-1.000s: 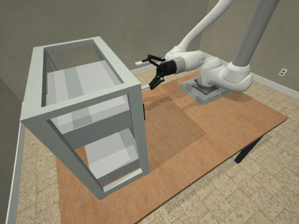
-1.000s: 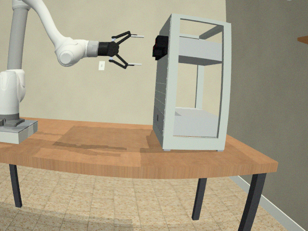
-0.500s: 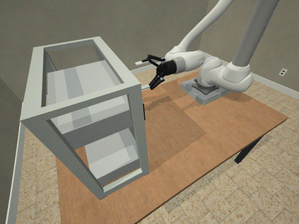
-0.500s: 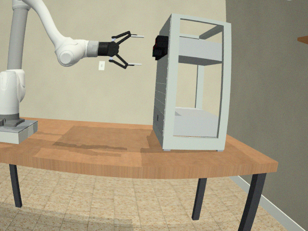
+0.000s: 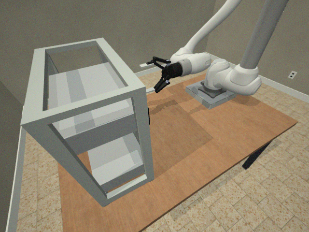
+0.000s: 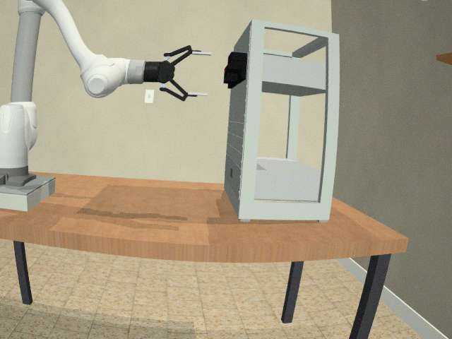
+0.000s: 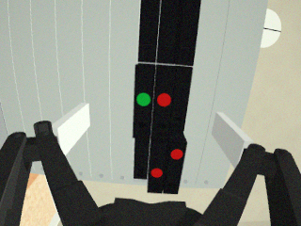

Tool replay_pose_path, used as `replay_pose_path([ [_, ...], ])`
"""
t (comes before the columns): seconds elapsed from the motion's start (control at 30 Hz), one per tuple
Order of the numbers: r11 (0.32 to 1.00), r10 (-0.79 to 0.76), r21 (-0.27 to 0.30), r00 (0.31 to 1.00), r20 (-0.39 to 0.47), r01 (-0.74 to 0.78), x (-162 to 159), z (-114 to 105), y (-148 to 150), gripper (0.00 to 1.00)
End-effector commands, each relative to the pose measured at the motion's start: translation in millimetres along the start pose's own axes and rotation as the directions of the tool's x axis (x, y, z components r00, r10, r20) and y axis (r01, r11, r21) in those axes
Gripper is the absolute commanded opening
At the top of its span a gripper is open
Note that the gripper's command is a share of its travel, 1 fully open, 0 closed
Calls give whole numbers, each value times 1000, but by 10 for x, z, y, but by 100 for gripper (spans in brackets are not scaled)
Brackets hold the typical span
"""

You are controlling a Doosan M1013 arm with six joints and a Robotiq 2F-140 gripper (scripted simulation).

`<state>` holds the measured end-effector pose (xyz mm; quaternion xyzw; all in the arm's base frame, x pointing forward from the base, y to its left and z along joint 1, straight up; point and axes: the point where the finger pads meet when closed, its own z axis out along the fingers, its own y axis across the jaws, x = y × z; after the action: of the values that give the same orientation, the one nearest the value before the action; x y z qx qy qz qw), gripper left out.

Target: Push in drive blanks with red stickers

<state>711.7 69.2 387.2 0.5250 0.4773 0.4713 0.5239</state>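
The grey open-frame rack stands on the wooden table, also in the side view. Black drive blanks stick out of its front face near the top. In the wrist view one protruding blank carries a red sticker, another beside it carries a red one, and further blanks carry a red and a green sticker. My gripper is open and empty, level with these blanks, a short gap in front of them, and shows in the wrist view and overhead.
The arm's base plate sits at the table's far end. More flush panels line the rack's front below the blanks. Two shelves sit inside the frame. The rack stands near the table's edge.
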Motion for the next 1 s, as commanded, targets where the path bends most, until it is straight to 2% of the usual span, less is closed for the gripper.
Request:
replay_pose_path([
  [0.0,1000,0,-4,1000,0,0,20,22,9,100],
  [0.7,1000,0,-4,1000,0,0,-54,26,28,100],
  [0.97,1000,0,-4,1000,0,0,-380,45,112,100],
])
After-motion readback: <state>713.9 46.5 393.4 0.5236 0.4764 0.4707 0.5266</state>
